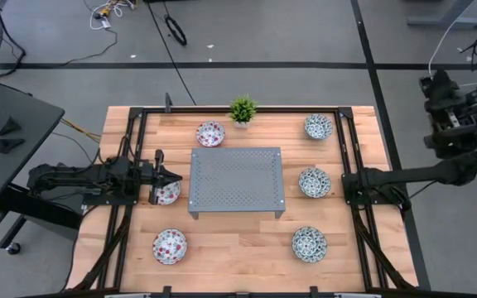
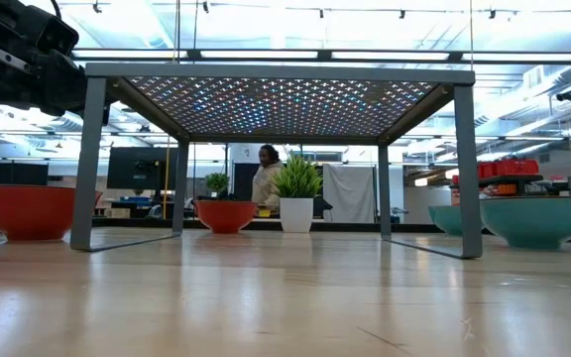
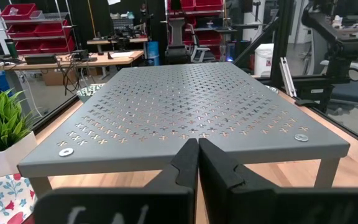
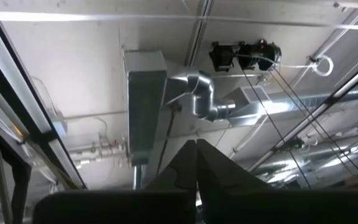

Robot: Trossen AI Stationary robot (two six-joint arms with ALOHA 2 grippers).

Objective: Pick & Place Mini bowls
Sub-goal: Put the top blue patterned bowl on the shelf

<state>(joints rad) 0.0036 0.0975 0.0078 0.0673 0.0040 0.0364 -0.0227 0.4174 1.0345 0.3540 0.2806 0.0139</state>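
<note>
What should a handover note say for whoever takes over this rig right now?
Left gripper: shut, empty, over the middle red-spotted white ceramic mini bowl.
Right gripper: shut, empty; its arm is moving beyond the table's right edge, pointing up.
Bowls: three red-spotted on the left, three blue-green patterned on the right, all on the wooden table.
Done: nothing sits on the grey perforated metal stand.
Left: all six bowls.

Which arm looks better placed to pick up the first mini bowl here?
Probably left: the left gripper, fingers shut, hovers right above a red-spotted bowl beside the grey rack. The right gripper points at the ceiling.
</note>
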